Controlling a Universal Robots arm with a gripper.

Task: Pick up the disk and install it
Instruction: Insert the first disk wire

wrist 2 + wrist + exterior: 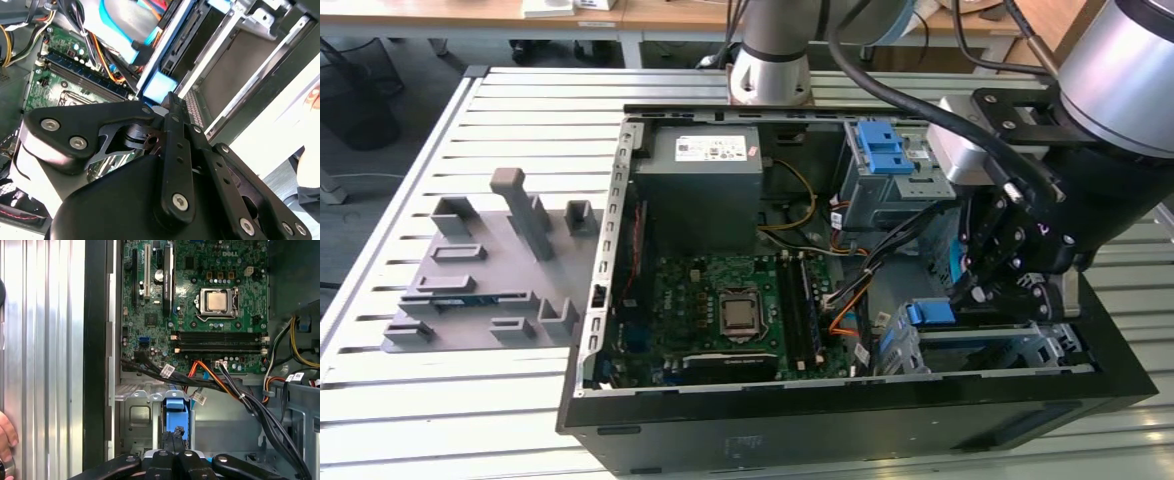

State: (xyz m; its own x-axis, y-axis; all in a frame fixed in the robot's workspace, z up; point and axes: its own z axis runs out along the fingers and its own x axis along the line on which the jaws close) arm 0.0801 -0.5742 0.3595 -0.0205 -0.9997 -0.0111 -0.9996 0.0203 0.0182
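Observation:
The disk (176, 410) stands on edge in the drive cage (140, 415) at the case's front corner, its blue carrier end (159, 86) facing out. In the exterior view the blue end (931, 313) sits at the lower right of the open case. My gripper (175, 437) is right over it, its two black fingers (172, 112) closed together with no gap, tips against the blue carrier end. The rest of the disk is hidden inside the cage. My gripper (977, 298) hangs low over that bay in the exterior view.
The open computer case (607, 300) holds the green motherboard (720, 300), a big grey metal box (700, 165), and a blue latch on a grey cage (887, 150). Black and orange cables (220, 382) run beside the bay. A grey fixture (494, 270) lies outside. A person's hand (6, 432) is nearby.

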